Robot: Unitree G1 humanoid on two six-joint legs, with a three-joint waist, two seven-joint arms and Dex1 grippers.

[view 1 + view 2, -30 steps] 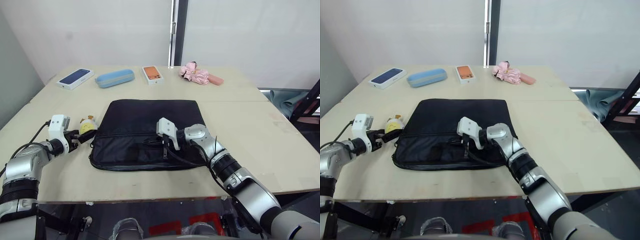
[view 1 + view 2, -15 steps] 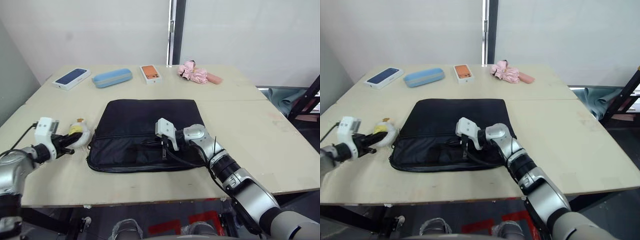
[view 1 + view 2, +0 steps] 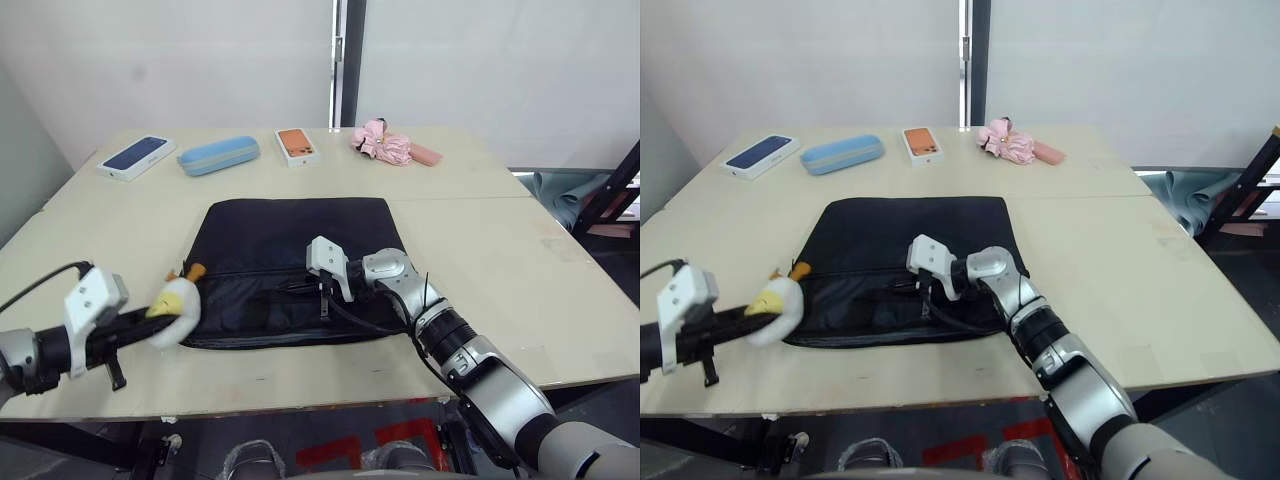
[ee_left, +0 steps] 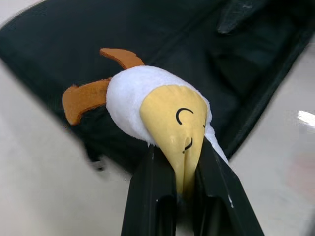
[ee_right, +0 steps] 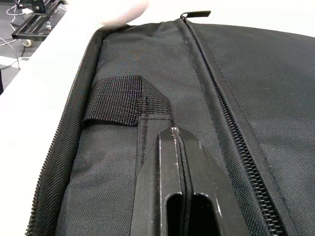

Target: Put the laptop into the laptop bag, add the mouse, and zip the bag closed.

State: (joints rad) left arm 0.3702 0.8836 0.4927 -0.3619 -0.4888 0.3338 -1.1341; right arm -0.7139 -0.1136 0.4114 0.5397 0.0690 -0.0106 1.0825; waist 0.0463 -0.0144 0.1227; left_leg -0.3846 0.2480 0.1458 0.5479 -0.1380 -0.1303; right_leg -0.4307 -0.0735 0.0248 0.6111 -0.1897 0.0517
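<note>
The laptop bag [image 3: 295, 268] is laid flat at table centre, long axis running 9 to 3 o'clock. The plush charm [image 4: 162, 115] is clamped between the left gripper [image 4: 178, 184] fingers, closed onto its yellow face, at the bag's 9 o'clock end. The charm probably hangs on the zip pull, but the link is hidden. The right gripper [image 5: 177, 147] is pressed flat on the bag's front panel, fingers closed on a thin fold of the black fabric, beside a webbing loop [image 5: 118, 101] and the pocket zip [image 5: 221, 93]. The coming pull turns on the zip line along the bag's near edge: the left arm is at its end, the right arm is nearer mid-bag, acting as a hold-down. Neither laptop nor mouse is seen; both are presumably inside.

The light wooden table [image 3: 520, 250] is used as surface. At 12 o'clock lie a dark-blue phone box [image 3: 137, 157], a light-blue case [image 3: 218, 156], an orange phone box [image 3: 298, 146] and a pink folded umbrella [image 3: 390, 146], well apart from the bag. A white wall is behind.
</note>
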